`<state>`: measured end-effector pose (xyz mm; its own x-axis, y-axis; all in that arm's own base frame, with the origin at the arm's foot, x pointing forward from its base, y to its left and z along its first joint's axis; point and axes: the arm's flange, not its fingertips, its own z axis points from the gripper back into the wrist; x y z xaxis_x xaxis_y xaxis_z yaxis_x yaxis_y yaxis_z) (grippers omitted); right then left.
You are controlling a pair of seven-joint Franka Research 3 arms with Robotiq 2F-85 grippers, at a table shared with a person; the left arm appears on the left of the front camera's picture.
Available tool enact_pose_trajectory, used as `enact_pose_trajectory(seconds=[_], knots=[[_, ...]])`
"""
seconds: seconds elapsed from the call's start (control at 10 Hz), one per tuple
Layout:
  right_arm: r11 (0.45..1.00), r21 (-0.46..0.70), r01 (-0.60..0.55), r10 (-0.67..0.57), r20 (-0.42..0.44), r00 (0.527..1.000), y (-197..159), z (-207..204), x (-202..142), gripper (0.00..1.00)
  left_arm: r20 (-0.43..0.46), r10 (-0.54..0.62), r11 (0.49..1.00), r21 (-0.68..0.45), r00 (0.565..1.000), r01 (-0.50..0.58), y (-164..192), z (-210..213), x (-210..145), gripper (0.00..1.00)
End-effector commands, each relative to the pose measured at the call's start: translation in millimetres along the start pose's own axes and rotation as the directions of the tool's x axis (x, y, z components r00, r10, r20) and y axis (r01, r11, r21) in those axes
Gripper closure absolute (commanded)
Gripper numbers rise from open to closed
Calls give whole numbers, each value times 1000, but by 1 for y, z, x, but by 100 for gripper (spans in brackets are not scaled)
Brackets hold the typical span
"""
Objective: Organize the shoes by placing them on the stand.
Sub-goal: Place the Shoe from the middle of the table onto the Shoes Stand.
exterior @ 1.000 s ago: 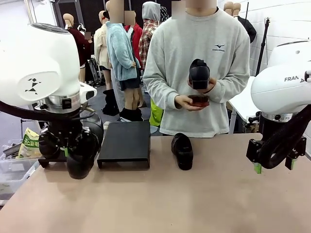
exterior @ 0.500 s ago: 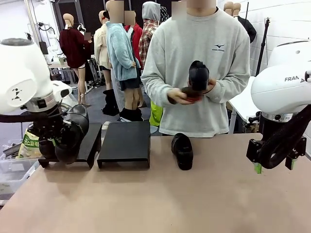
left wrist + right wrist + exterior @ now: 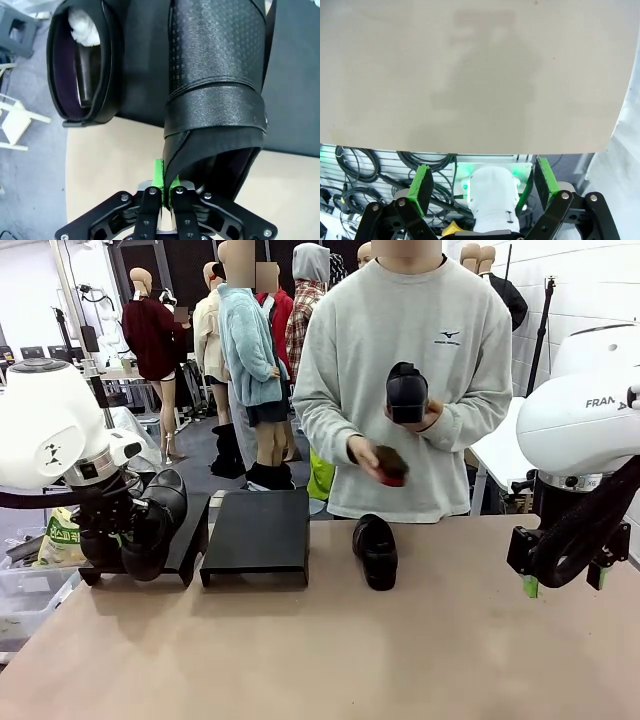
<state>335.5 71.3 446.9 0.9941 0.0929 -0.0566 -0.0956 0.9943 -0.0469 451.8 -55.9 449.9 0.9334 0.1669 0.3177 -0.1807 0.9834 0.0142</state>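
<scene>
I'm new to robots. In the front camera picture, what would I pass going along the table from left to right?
Shoe pinched in the left gripper → black stand → lone shoe → right gripper, open.

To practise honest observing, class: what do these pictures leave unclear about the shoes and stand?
Left wrist view: toe of the held shoe, cut off by the top edge.
Front view: whether that shoe rests on the stand; the left arm blocks it.
Front view: reddish item in the person's hand, too small to name.
</scene>
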Motion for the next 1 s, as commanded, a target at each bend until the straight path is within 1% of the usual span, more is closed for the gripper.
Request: enact_pose_trajectory(seconds=[0.0, 0.2, 0.7, 0.9], knots=[[1000, 5, 4, -4, -8, 1000, 1, 2, 0, 0, 26, -10, 999, -43, 1000, 11, 4, 2, 18, 100], [1000, 5, 4, -4, -8, 1000, 1, 2, 0, 0, 27, -5, 999, -41, 1000, 6, 3, -1, 35, 100], [1000, 5, 4, -4, -8, 1000, 1, 2, 0, 0, -3, -7, 998, -58, 1000, 7, -2, -17, 51, 100], [1000, 5, 4, -4, -8, 1000, 1, 2, 0, 0, -21, 4, 996, -90, 1000, -5, 1, -20, 55, 100]])
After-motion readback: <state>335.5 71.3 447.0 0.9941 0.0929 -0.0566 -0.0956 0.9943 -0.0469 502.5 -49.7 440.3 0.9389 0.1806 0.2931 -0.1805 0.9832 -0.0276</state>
